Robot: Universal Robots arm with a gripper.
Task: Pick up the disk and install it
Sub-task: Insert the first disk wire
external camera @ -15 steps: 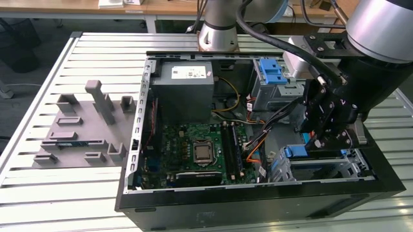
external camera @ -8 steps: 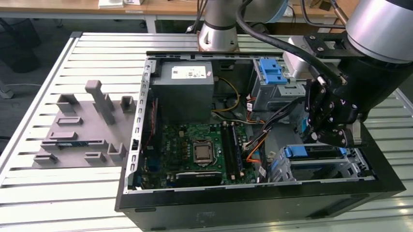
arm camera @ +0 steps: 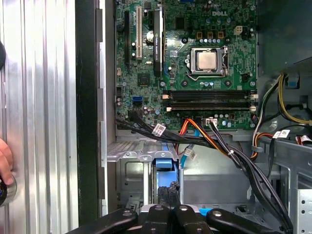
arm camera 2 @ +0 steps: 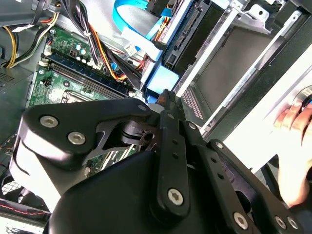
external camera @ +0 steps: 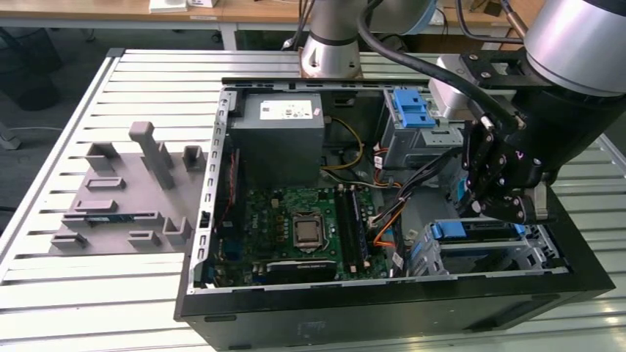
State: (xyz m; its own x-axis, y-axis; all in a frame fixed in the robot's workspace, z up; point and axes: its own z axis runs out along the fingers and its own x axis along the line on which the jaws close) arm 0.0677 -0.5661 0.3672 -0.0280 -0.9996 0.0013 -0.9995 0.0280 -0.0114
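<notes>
The gripper (external camera: 509,209) hangs inside the open computer case (external camera: 391,312), at the exterior view's right, directly above the lower drive cage (external camera: 547,253). In the second wrist view the black finger linkages (arm camera 2: 170,146) are drawn close together; whether they grip anything cannot be told. The disk (external camera: 479,231) sits in that cage just below the gripper, its blue carrier frame facing up, and in the first wrist view its blue frame (arm camera: 165,163) lies between the cage's metal walls just beyond the linkages. Black, orange and red cables (arm camera: 219,146) run past the cage toward the green motherboard (external camera: 303,227). A grey power-supply box (external camera: 277,136) occupies the far corner of the case. A second blue latch piece (external camera: 411,110) tops the upper bay. A person's hand (arm camera 2: 297,151) rests on the slatted table (external camera: 59,293) outside the case wall.
</notes>
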